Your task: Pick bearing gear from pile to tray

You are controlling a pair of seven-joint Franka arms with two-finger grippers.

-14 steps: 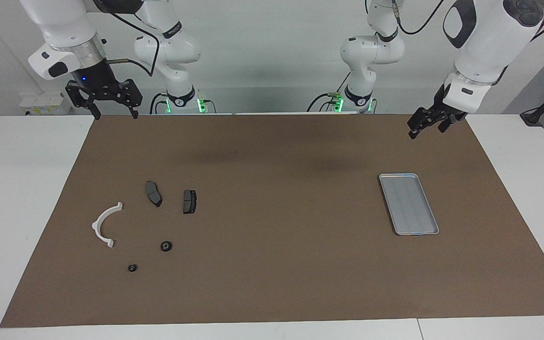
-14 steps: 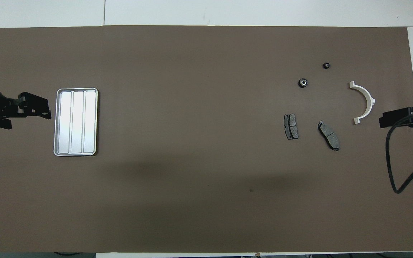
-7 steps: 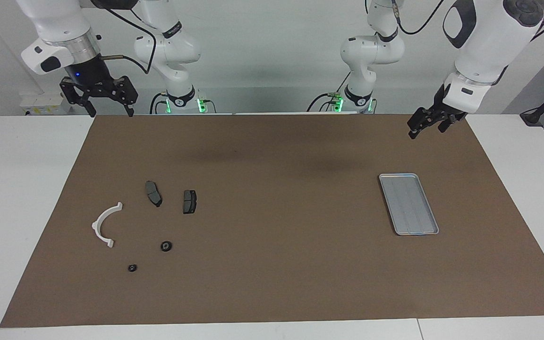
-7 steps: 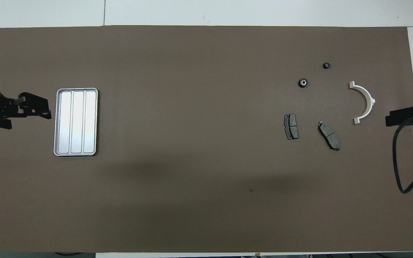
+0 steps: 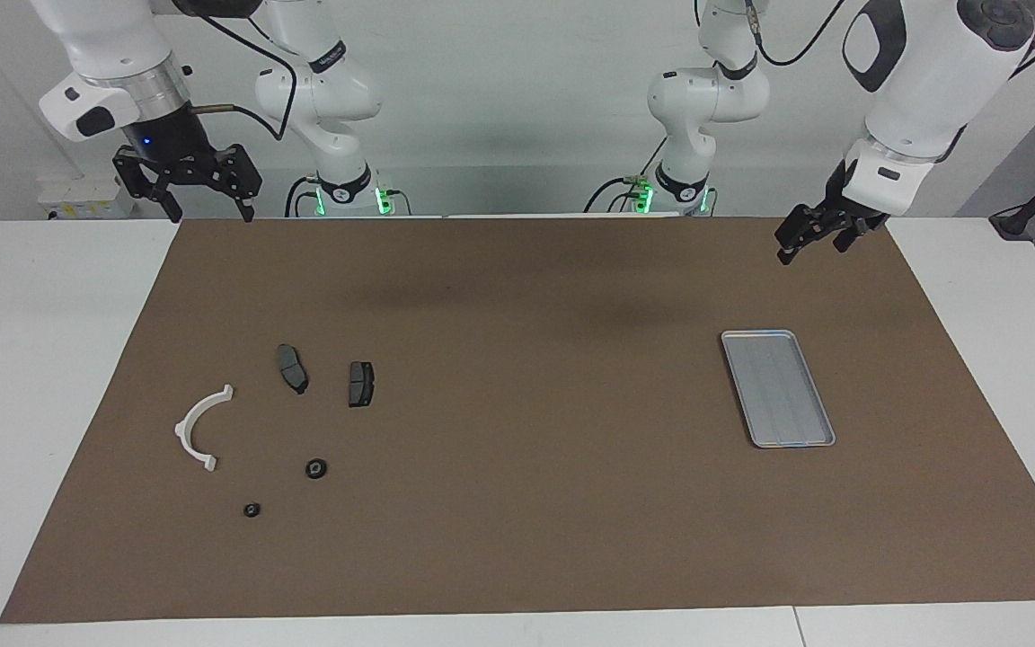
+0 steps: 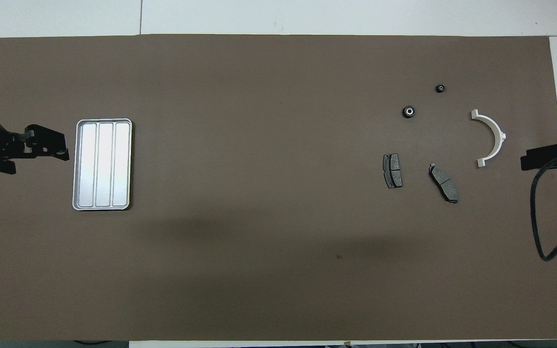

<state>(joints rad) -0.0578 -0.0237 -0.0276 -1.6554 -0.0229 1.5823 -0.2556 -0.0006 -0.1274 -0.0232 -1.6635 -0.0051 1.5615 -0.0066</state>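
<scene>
The pile lies on the brown mat toward the right arm's end. It holds a white half-ring bracket (image 5: 198, 429) (image 6: 490, 139), two dark brake pads (image 5: 292, 367) (image 5: 360, 383), and two small black round pieces: a larger one with a pale centre (image 5: 316, 468) (image 6: 408, 111) and a smaller one (image 5: 252, 509) (image 6: 440, 88). The silver tray (image 5: 778, 388) (image 6: 102, 164) lies empty toward the left arm's end. My right gripper (image 5: 210, 214) (image 6: 554, 157) is open and empty, high over the mat's edge beside the pile. My left gripper (image 5: 812, 253) (image 6: 36, 162) is open and empty, raised beside the tray.
The brown mat (image 5: 535, 503) covers most of the white table (image 5: 41, 359). A black cable (image 6: 544, 227) hangs from the right arm over the mat's edge. Bare mat lies between the pile and the tray.
My right gripper has risen a little and drawn back toward the right arm's end of the table, then held still. The left arm and all parts have not moved.
</scene>
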